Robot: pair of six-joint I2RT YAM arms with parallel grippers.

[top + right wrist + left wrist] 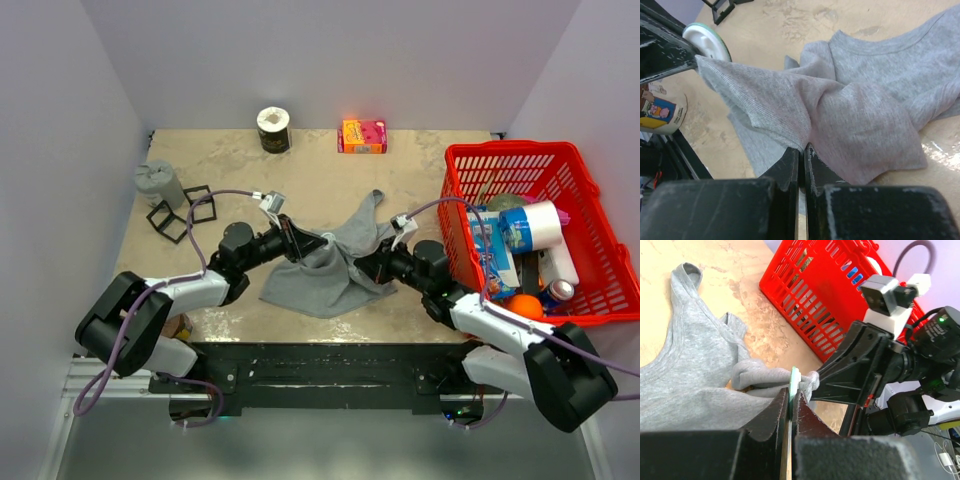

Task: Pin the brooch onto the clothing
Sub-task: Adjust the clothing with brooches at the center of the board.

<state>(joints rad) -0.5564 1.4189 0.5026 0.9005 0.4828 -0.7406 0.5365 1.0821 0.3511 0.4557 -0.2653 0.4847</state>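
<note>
The grey tank top [320,285] lies bunched at the middle of the table. My left gripper [300,243] is shut on the brooch [794,380], which shows only as a small round white disc with a green rim, no orange-red visible. It is pressed edge-on against a lifted fold of the top [690,365]. The disc also shows in the right wrist view [707,45]. My right gripper [358,265] is shut on another fold of the top [865,100], and the cloth is stretched between the two grippers. In the wrist views, both the left gripper [792,395] and the right gripper [801,150] have their jaws closed.
A red basket [510,150] full of items stands at the right. A dark roll [273,128] and an orange-pink box [362,135] stand at the back. A grey cup [160,182] and black frames [185,215] are at the left. A printed mug [660,112] is near the front edge.
</note>
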